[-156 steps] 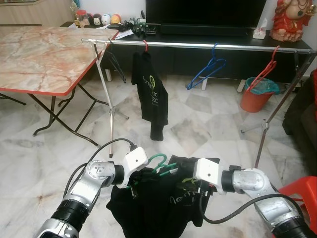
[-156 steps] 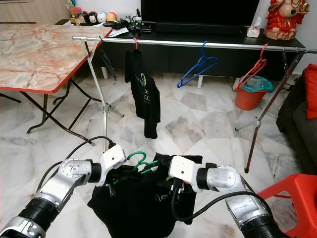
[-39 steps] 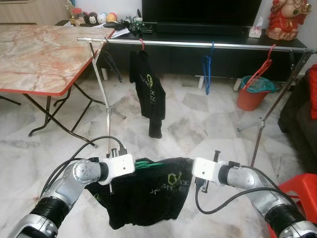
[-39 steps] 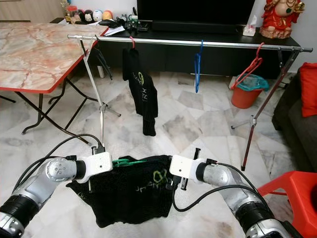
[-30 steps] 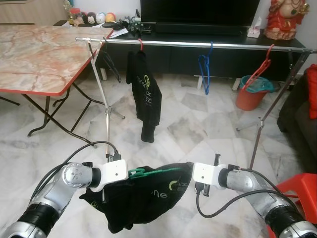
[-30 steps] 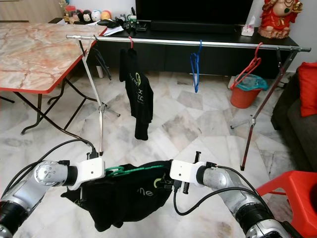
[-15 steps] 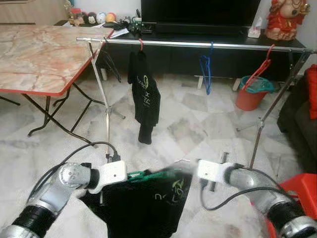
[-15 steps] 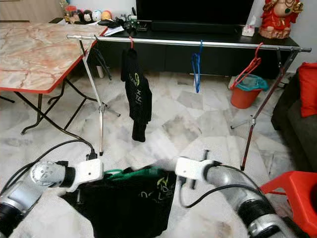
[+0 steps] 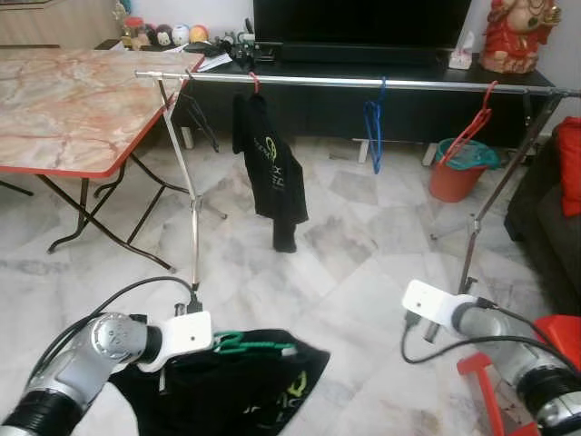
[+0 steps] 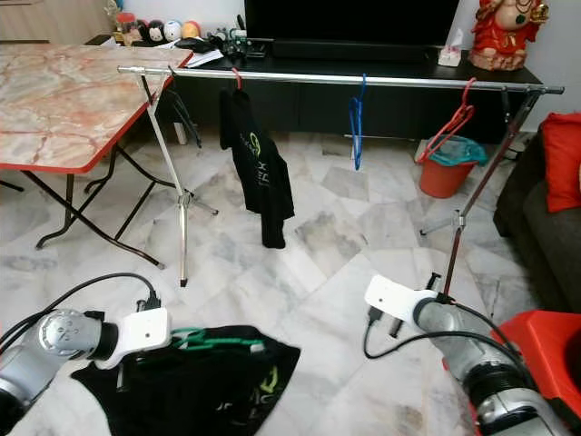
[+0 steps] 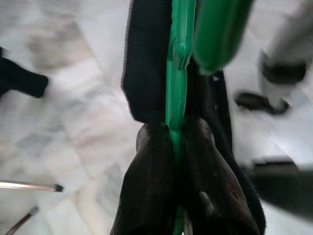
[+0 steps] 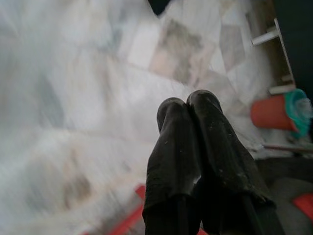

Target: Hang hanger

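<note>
low on the left, left gripper [image 11: 177, 142] clamped on a green hanger [image 9: 252, 344], the two black fingers [image 11: 151, 186] pressed tight with the green bar pinched between them. on the hanger, a black shirt [image 9: 238, 391] with a pale green print, drooping down toward the marble floor [image 9: 345, 272]. hanger and shirt held low in front of the robot, well short of the clothes rail [image 9: 363, 82] and below its height.

out to the right, right gripper [image 12: 195, 161] free of the shirt, fingers shut together with nothing between them, held over bare floor near a red plastic chair [image 9: 526, 381]. cable looping down under that wrist.

further ahead, the metal rail running across the room on thin tripod legs. on it, from left to right: a dark hanger [image 9: 198, 113] near the left end, another black shirt [image 9: 270, 173] hanging from a red hook, a blue hanger [image 9: 372, 123] near the middle, and a red hanger [image 9: 477, 123] toward the right end. gap on the rail between the hung shirt and the blue hanger.

beside the rail on the left, a folding table [image 9: 73, 100] with a marbled pink top and red edge. behind the rail, a dark tv cabinet [image 9: 363, 64] with small round toys [image 9: 163, 34] at its left end. on the floor past the right leg of the rail, an orange bucket [image 9: 458, 173] with a teal liner.
</note>
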Robot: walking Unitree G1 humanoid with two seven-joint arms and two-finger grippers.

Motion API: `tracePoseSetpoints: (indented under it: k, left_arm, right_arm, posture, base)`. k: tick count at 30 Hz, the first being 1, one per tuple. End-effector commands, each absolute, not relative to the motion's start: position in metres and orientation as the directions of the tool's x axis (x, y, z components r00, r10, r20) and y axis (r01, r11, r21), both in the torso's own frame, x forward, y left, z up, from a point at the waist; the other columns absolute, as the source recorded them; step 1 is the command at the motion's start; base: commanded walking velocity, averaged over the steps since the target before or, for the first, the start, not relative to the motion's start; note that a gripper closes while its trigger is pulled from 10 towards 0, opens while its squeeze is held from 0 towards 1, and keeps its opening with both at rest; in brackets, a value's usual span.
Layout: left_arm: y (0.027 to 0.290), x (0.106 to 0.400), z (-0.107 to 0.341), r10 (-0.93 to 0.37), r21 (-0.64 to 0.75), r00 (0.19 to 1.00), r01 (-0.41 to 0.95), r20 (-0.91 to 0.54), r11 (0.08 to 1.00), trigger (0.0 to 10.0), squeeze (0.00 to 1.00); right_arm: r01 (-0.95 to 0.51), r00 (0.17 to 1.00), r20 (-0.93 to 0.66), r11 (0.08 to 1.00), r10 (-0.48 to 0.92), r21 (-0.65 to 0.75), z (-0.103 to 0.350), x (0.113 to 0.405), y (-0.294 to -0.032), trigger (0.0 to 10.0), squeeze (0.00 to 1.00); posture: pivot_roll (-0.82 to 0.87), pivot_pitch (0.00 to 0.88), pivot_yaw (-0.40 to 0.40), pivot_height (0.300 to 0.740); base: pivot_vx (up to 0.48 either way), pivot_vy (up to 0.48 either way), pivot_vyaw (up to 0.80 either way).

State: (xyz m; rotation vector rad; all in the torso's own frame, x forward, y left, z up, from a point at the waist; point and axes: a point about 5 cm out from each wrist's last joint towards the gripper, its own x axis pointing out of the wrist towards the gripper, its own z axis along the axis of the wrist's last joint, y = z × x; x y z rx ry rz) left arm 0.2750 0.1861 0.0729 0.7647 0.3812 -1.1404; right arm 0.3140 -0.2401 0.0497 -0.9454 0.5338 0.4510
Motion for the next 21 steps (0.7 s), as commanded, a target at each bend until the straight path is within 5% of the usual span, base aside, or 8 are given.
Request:
tracePoseSetpoints:
  k: [1,10,13,15,21]
  left_arm:
    - [0.188,0.292,0.090,-0.672,0.415,0.519,0.848,-0.528,0.329,10.0,0.00]
    - [0.173,0.314,0.095,-0.599,0.392,0.708,0.706,-0.375,0.590,10.0,0.00]
    - [0.172,0.330,0.097,-0.475,0.329,0.818,0.568,-0.324,0.754,10.0,0.00]
    - [0.172,0.330,0.097,-0.475,0.329,0.818,0.568,-0.324,0.754,10.0,0.00]
    - [0.175,0.353,0.106,-0.270,0.121,0.918,0.315,-0.289,0.941,10.0,0.00]
  right_arm:
    - [-0.538,0.812,-0.561,0.581,0.162,-0.611,0.059,0.320,-0.234,10.0,0.00]
    - [-0.409,0.882,-0.432,0.763,0.190,-0.500,0.069,0.329,-0.217,10.0,0.00]
    - [-0.362,0.900,-0.395,0.822,0.185,-0.439,0.071,0.330,-0.212,10.0,0.00]
    - [-0.362,0.900,-0.395,0.822,0.185,-0.439,0.071,0.330,-0.212,10.0,0.00]
    - [-0.414,0.868,-0.429,0.841,0.250,-0.348,0.060,0.321,-0.195,10.0,0.00]
  posture:
    - [-0.11,0.000,-0.005,0.740]
    - [-0.11,0.000,-0.002,0.740]
    - [-0.11,0.000,0.002,0.740]
    - [-0.11,0.000,0.002,0.740]
    - [-0.11,0.000,0.014,0.740]
  base:
    - [0.000,0.000,0.00]
    - [0.000,0.000,0.00]
    - [0.000,0.000,0.00]
    - [0.000,0.000,0.00]
    - [0.000,0.000,0.00]
